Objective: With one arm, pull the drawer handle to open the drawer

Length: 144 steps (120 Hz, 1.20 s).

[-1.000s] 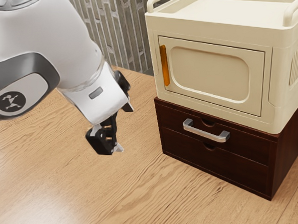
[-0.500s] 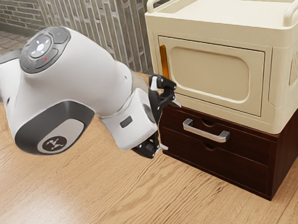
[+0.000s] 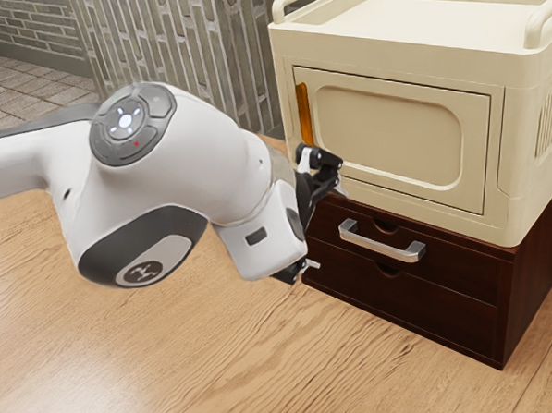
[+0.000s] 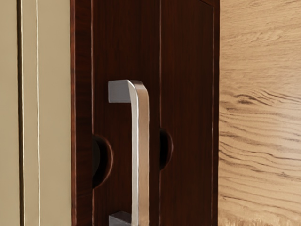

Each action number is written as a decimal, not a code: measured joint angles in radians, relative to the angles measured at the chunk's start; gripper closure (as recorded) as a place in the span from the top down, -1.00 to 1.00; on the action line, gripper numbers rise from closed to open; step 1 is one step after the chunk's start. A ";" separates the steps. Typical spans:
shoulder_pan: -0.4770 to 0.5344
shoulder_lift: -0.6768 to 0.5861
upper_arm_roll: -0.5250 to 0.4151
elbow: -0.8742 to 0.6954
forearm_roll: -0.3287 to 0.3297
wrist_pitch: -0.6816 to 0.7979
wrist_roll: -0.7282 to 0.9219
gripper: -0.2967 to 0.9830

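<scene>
In the exterior view, the handle (image 3: 381, 243) is seen to the exterior view's right of the gripper (image 3: 328, 229), near the fingertips but apart from them. It is mounted on the front of the upper drawer (image 3: 458, 272), which is shut, in the dark cabinet (image 3: 437, 317) beneath the cream box (image 3: 387, 198). The handle is held off the drawer front by a short post at each end, so that its bar is faced outward. Its long axis is laid level along the front, the left end being set farther from the camera and the right end nearer. The gripper is spread wide, one finger set above the other, across the line of the bar. It is empty, and the handle is left untouched by it. The cabinet is stood on the table (image 3: 250, 353).

In the wrist view, the handle is faced closely, its bar stood out from the upper drawer and run parallel to the seam with the lower drawer (image 4: 190, 117). A rounded notch (image 4: 104, 162) is cut at the upper drawer's edge, beside the bar, and the bar is left bare.
</scene>
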 joint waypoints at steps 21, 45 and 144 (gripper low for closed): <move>-0.001 0.013 0.026 -0.006 0.019 -0.026 0.029 0.54; -0.017 0.017 0.027 -0.004 0.025 -0.076 0.061 0.54; -0.008 0.226 0.087 0.052 0.009 0.102 0.115 0.54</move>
